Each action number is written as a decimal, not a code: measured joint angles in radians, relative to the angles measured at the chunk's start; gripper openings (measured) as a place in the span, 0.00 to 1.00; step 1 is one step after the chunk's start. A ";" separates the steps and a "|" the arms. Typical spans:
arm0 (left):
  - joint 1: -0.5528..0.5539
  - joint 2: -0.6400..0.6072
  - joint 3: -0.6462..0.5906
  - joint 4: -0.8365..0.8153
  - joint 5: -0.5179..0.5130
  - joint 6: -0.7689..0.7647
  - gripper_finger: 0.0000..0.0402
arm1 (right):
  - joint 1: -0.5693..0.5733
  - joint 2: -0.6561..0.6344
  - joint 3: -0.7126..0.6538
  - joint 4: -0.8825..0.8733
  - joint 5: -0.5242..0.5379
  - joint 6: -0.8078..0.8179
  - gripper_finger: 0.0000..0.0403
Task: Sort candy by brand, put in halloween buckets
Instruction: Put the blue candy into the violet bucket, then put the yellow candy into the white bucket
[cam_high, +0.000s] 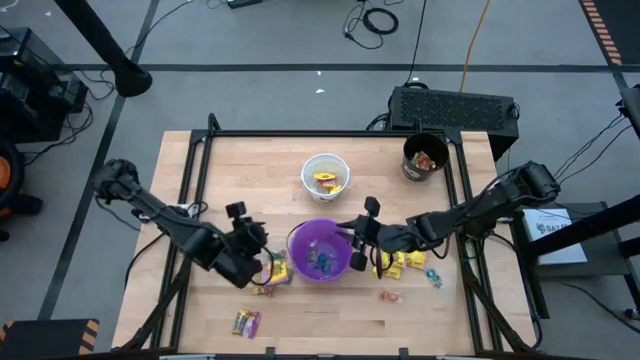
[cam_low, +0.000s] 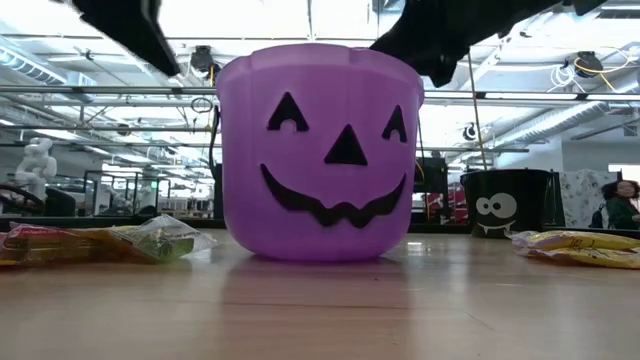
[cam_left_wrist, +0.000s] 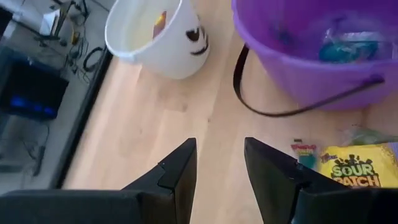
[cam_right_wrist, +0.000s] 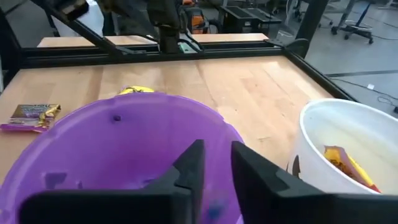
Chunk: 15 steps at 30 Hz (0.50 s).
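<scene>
We see the purple bucket (cam_high: 320, 252) mid-surface with blue-green sweets inside, the white bucket (cam_high: 325, 174) behind it holding yellow-and-orange packets, and the black bucket (cam_high: 424, 157) at the far right corner with a few more. Our right hand (cam_right_wrist: 213, 163) hangs over the purple rim, released and empty; our left hand (cam_left_wrist: 219, 163) – also released – hovers beside the yellow packets (cam_left_wrist: 354, 167). We judge the risk is knocking that light bucket – or mixing brands.

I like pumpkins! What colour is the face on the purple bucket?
Black, a jack-o'-lantern grin on the purple bucket; the low view shows it best.
</scene>
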 joint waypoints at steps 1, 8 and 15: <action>-0.022 -0.010 -0.022 0.011 -0.006 -0.039 0.36 | 0.000 0.000 0.000 0.003 -0.001 -0.001 0.22; -0.113 -0.033 -0.196 0.232 -0.025 -0.156 0.36 | 0.000 -0.011 0.000 0.038 0.006 -0.106 0.36; -0.167 -0.033 -0.333 0.448 0.122 -0.273 0.43 | 0.021 -0.034 0.002 0.083 0.006 -0.161 0.39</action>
